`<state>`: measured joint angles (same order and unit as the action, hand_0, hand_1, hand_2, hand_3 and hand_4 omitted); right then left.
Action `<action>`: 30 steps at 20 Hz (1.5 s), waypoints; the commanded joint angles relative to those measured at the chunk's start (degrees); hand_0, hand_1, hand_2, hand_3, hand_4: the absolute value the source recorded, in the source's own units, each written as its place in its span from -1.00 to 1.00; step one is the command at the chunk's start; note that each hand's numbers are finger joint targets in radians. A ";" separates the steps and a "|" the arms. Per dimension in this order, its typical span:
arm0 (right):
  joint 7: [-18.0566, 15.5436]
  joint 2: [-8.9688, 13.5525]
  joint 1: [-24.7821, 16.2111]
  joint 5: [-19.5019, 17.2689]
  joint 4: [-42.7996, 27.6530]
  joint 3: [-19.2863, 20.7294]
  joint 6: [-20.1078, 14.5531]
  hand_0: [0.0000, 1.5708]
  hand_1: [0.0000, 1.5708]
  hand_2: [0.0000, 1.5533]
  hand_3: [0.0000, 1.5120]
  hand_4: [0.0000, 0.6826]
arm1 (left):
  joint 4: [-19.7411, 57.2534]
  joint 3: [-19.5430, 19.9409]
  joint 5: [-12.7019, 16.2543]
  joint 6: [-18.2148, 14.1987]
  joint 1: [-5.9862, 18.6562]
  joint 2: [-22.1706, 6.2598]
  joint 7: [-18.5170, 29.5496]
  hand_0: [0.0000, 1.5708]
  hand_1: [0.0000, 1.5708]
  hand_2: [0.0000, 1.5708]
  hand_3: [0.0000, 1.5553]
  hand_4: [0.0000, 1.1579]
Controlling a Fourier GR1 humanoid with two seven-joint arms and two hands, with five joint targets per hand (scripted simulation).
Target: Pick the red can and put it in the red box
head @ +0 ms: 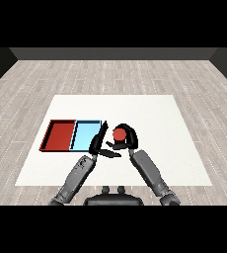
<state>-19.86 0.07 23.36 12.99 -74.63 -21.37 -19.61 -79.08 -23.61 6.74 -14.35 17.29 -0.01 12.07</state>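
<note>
The red can [119,134] stands upright on the white table just right of the light blue tray. My right hand [129,135] is curled round the can, its fingers arching over the can's top and right side. My left hand [99,142] stands with straight fingers pointing up along the blue tray's right edge, its thumb reaching toward the can's base. The red tray [50,137] lies furthest left and holds nothing.
The light blue tray [86,134] lies between the red tray and the can, touching the red tray's right side. The white table [150,113] stretches out behind and to the right of the hands.
</note>
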 commanded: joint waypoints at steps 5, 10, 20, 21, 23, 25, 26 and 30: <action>1.47 -0.06 2.29 0.71 -3.17 -4.70 -3.50 0.82 0.82 0.85 0.86 0.75 | -0.23 -3.07 -0.88 -2.23 -0.36 -0.01 -1.57 -1.00 -1.00 -1.00 -1.00 -1.00; -0.19 -0.07 -1.57 0.98 -4.32 -4.31 -1.13 0.85 0.85 0.84 0.83 0.80 | 10.90 -0.18 2.68 -0.07 5.73 0.00 3.79 -1.00 -1.00 -1.00 -1.00 -1.00; 2.53 -0.06 0.45 3.08 -8.21 -8.07 -4.38 0.86 0.86 0.87 0.85 0.53 | 3.38 -7.56 3.20 -9.40 5.99 0.00 -2.20 -1.00 -1.00 -1.00 -1.00 -1.00; -0.67 -0.06 4.37 5.40 -2.47 -10.29 -7.69 0.87 0.87 0.88 0.86 0.50 | 2.79 -11.21 0.57 -13.46 2.12 -0.01 -0.89 -1.00 -1.00 -1.00 -1.00 -0.59; 1.29 -0.05 -0.12 2.09 -7.81 -8.73 -4.92 0.92 0.92 0.89 0.86 0.50 | 4.58 -7.80 -1.11 -13.45 5.82 -0.02 -2.71 -0.02 -0.02 0.00 -1.00 -0.05; -0.55 -0.04 2.06 4.22 -4.47 -7.24 -2.98 0.95 0.95 0.89 0.86 0.53 | -0.08 -4.75 -3.37 -11.46 5.01 -0.20 -7.18 0.15 0.15 0.22 -0.12 0.31; -2.57 -0.05 4.28 7.51 -1.18 -10.44 -6.01 0.93 0.93 0.88 0.86 0.55 | 9.44 -4.90 2.00 -10.10 6.91 -0.03 0.88 0.65 0.65 0.68 0.61 0.48; 1.07 -0.03 1.77 4.16 -6.60 -9.89 -6.69 0.87 0.87 0.85 0.84 0.56 | 5.64 -10.43 2.33 -15.12 7.46 -0.06 -4.52 1.00 1.00 0.96 0.87 0.68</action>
<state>-21.27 0.84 26.77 19.02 -77.59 -31.38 -26.59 -75.39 -30.24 7.52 -26.69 22.92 -1.44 8.02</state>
